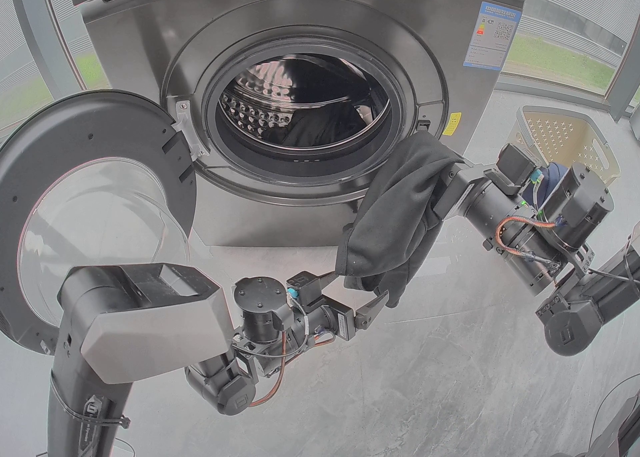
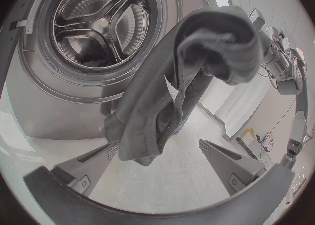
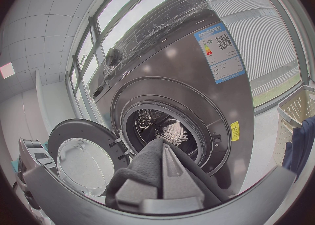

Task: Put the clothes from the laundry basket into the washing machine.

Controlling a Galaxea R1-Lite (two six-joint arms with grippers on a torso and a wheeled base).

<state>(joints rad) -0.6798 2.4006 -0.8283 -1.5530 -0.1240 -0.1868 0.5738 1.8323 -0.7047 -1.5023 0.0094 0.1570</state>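
- The washing machine [image 1: 300, 31] stands at the far side, and its round mouth faces the robot, so clothes can go straight in. Something dark lies already low in the drum [image 1: 313, 125].
- The door [image 1: 93, 211] is swung fully out to the left, which leaves the way to the mouth free.
- The laundry basket [image 1: 567, 138] stands on the floor at the right, beside the machine, near the right arm. A blue cloth [image 3: 302, 143] hangs over its rim, so I judge that more clothes wait there.
- The dark garment [image 1: 400, 211] hangs in the air just in front of the mouth's lower right edge, not yet inside. It droops long, because it is held only at its top.
- The right gripper [image 1: 441, 177] is closed on the garment's top end, and the cloth folds over its fingers.
- The left gripper [image 2: 157, 143] is below, nearer to the robot, with its jaws wide apart and nothing in them. The garment's low end hangs between them; probably it is placed to gather this loose end. Whether the cloth touches a finger, I cannot tell.
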